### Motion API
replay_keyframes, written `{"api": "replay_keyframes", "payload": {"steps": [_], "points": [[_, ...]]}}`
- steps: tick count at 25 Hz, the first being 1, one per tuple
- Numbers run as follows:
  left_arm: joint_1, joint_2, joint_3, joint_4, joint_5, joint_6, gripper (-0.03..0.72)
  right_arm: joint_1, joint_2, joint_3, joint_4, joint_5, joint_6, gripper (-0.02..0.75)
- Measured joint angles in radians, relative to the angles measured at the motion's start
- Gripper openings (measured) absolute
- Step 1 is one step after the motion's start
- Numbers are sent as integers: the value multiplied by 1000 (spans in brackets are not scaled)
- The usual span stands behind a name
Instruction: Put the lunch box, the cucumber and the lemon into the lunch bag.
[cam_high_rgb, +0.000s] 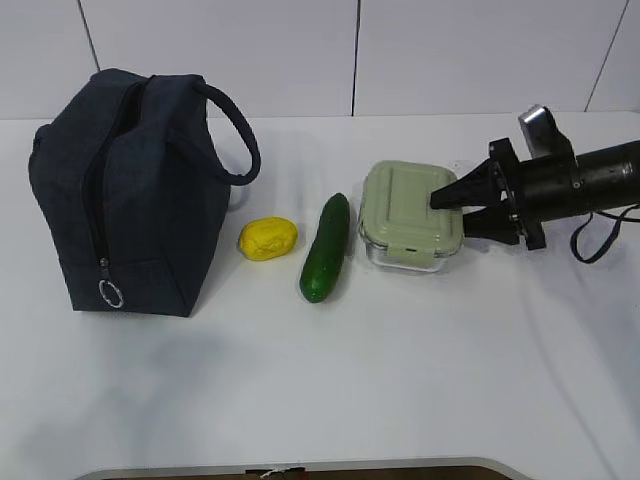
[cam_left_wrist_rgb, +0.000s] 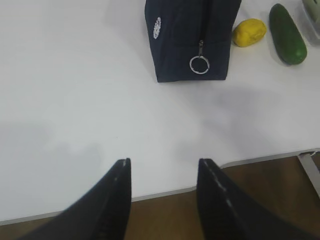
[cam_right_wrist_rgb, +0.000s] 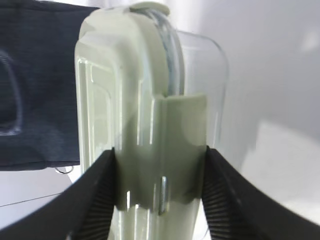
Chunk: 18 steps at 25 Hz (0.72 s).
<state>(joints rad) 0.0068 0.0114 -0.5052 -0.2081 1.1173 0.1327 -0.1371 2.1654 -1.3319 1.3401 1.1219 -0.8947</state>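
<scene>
My right claw clamps the clear glass lunch box with pale green snap lid, centre right; nothing shows inside it. Next I lift and carry it left to the dark navy fabric lunch bag, whose zipper looks shut. My left claw hangs half-open, empty.

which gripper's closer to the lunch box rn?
Right. The right gripper has its jaws on either side of the lunch box, at the lid's edge. The left gripper hangs open over the table's near edge, short of the lunch bag.
</scene>
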Motion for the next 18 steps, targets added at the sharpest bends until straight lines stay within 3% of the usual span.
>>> {"api": "replay_keyframes", "payload": {"steps": [4, 10, 18], "points": [[0, 20, -13, -9, 6, 0, 309, 0, -54, 0, 0, 4, 18, 387], [0, 183, -131, -28, 6, 0, 286, 9, -126, 0, 6, 10, 44, 386], [0, 483, -256, -88, -24, 0, 313, 109, -190, 4, 14, 21, 96, 386]]}}
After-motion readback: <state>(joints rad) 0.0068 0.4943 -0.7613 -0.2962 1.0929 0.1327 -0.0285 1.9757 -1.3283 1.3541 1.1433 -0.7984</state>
